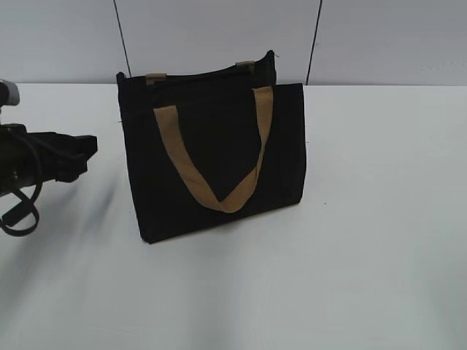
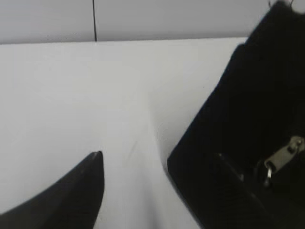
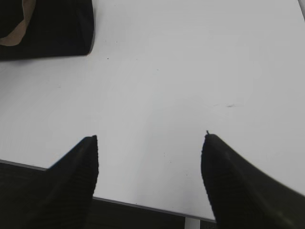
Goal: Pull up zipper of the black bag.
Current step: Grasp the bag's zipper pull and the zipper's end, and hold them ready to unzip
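Observation:
The black bag (image 1: pixel 211 153) stands upright mid-table, with a tan handle (image 1: pixel 219 197) hanging down its front face. The zipper line runs along its top edge (image 1: pixel 201 75). In the left wrist view the bag's end (image 2: pixel 248 109) fills the right side, and the silvery zipper pull (image 2: pixel 282 156) hangs there. My left gripper (image 2: pixel 157 160) is open and empty; its right finger is still short of the bag's end, a little left of the pull. It shows at the left edge of the exterior view (image 1: pixel 86 148). My right gripper (image 3: pixel 150 138) is open and empty over the bare table.
A white table (image 1: pixel 365 219) carries the bag, with grey wall panels behind it. In the right wrist view the bag's corner (image 3: pixel 52 28) sits at the upper left. The table's near edge (image 3: pixel 143 205) runs under the right gripper's fingers.

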